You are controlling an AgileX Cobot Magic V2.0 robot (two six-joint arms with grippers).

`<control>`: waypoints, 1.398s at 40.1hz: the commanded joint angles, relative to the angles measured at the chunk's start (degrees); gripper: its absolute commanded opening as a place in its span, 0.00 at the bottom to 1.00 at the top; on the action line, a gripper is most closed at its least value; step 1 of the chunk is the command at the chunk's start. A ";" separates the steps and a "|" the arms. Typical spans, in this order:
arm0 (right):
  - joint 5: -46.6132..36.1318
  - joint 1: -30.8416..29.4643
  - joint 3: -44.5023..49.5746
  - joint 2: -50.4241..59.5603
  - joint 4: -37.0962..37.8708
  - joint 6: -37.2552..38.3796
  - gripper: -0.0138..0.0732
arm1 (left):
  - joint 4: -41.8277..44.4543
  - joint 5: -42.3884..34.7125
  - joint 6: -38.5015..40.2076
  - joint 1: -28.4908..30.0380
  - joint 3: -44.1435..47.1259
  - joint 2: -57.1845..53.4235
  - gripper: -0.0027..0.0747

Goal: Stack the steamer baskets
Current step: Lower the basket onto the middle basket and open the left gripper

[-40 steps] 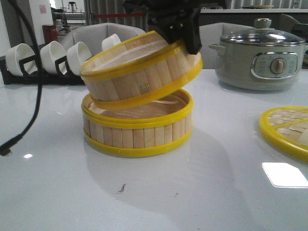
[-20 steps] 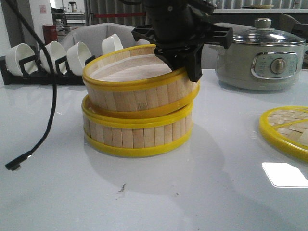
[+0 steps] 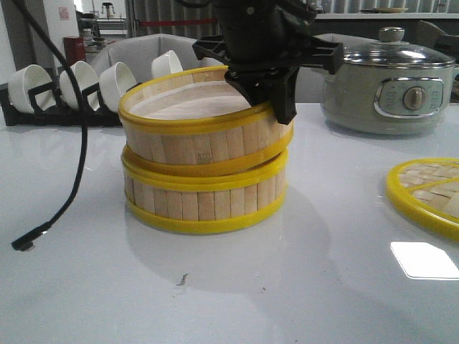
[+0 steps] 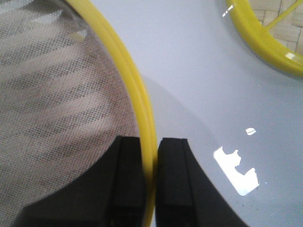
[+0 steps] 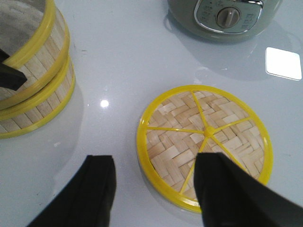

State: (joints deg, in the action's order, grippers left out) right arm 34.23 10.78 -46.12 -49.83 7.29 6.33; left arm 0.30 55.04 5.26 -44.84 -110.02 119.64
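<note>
Two steamer baskets stand stacked in the middle of the table. The upper basket (image 3: 201, 140) rests on the lower basket (image 3: 204, 201), nearly level, its right side a touch higher. My left gripper (image 3: 276, 100) is shut on the upper basket's right rim; the left wrist view shows the yellow rim (image 4: 137, 94) pinched in the gripper (image 4: 150, 142). The stack also shows in the right wrist view (image 5: 33, 80). My right gripper (image 5: 154, 165) is open and empty, above the table by the woven lid.
A round woven bamboo lid with a yellow rim (image 3: 430, 193) lies flat at the right, also in the right wrist view (image 5: 203, 142). A grey electric pot (image 3: 391, 82) stands at the back right. A rack of white bowls (image 3: 79, 86) stands at the back left. A black cable (image 3: 72, 143) hangs at the left.
My left gripper has lowered the tilted upper basket onto the lower one and levelled it. The hanging cable has swung a little.
</note>
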 commanded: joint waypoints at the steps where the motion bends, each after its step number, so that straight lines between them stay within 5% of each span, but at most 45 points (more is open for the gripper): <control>1: -4.05 -0.01 -2.00 0.39 0.88 0.05 0.70 | 1.90 -0.63 0.08 0.03 -2.17 -3.82 0.16; 56: -4.16 -0.01 -2.00 0.25 0.88 0.05 0.70 | -0.97 1.85 0.08 0.03 -6.26 -0.88 0.16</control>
State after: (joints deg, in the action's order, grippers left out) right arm 34.23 10.78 -46.12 -49.84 7.29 6.33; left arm -0.54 59.67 5.23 -44.84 -114.25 121.99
